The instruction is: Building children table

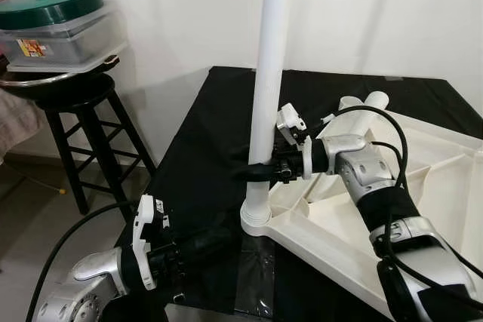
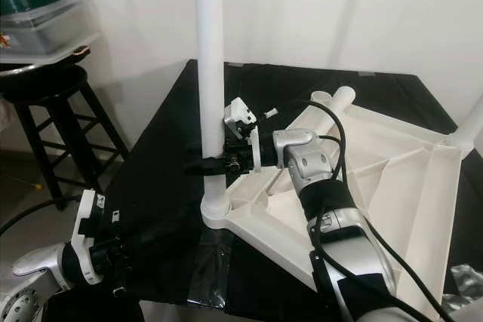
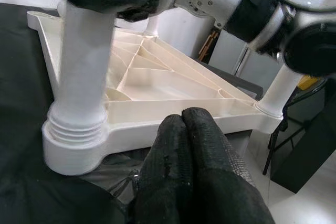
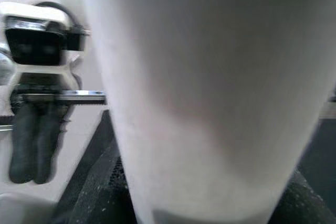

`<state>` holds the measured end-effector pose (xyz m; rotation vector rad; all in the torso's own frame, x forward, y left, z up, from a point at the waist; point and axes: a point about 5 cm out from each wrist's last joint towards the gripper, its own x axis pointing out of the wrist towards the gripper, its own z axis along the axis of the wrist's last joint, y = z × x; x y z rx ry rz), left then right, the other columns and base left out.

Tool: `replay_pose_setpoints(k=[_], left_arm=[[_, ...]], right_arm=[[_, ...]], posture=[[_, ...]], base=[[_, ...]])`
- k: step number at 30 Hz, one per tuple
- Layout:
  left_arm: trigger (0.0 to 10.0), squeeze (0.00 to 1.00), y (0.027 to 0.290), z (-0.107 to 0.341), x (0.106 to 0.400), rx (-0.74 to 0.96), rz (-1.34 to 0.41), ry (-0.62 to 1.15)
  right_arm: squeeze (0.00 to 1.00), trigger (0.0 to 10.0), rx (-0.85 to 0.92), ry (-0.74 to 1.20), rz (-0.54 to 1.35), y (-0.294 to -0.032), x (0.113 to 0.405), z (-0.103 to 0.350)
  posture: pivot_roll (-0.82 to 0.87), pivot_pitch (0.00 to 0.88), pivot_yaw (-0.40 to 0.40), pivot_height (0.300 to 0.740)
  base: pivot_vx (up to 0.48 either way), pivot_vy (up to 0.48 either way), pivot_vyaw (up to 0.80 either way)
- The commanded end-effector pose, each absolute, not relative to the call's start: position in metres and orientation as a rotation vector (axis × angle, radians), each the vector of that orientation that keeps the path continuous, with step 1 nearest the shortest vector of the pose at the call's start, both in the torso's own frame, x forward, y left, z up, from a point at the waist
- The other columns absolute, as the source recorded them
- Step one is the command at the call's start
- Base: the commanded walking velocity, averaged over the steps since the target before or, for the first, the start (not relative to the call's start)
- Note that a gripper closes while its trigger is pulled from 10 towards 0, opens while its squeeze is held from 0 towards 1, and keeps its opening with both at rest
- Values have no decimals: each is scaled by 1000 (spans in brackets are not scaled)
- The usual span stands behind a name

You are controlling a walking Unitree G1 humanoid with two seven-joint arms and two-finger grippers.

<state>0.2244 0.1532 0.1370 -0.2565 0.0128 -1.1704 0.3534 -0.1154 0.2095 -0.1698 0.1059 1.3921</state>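
Note:
A white children's tabletop [image 1: 423, 186] lies upside down on a black cloth. A long white table leg [image 1: 268, 73] stands upright in its near corner socket [image 1: 255, 220]. My right gripper [image 1: 256, 170] is shut on this leg a little above the socket; in the right wrist view the leg [image 4: 210, 93] looms close and blurred. My left gripper [image 1: 226, 235] lies low over the cloth, in front and to the left of the socket. Its fingertips [image 3: 191, 124] are pressed together and hold nothing. One short empty socket sticks up at the far corner, beside the end of a loose leg lying across the tabletop.
A black wooden stool [image 1: 83, 111] stands to the left by the white wall, carrying a pan and a clear box with a green lid [image 1: 53, 1]. The black cloth [image 1: 204, 148] ends at the table's left and front edges. Another white leg [image 2: 472, 122] rises at the right.

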Motion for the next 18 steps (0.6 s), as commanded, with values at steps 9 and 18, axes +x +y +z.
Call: replay_pose_setpoints(k=[9, 18], left_arm=[[10000, 0, 152, 137, 225, -255, -1185, 16], [10000, 0, 151, 137, 226, -257, -1179, 7]], right_arm=[[0, 0, -187, 169, 613, -67, 310, 144], [322, 10000, -144, 186, 797, -60, 318, 147]], posture=[[-56, 0, -14, 740], [-47, 0, -23, 740]], base=[[0, 0, 0], [0, 0, 0]])
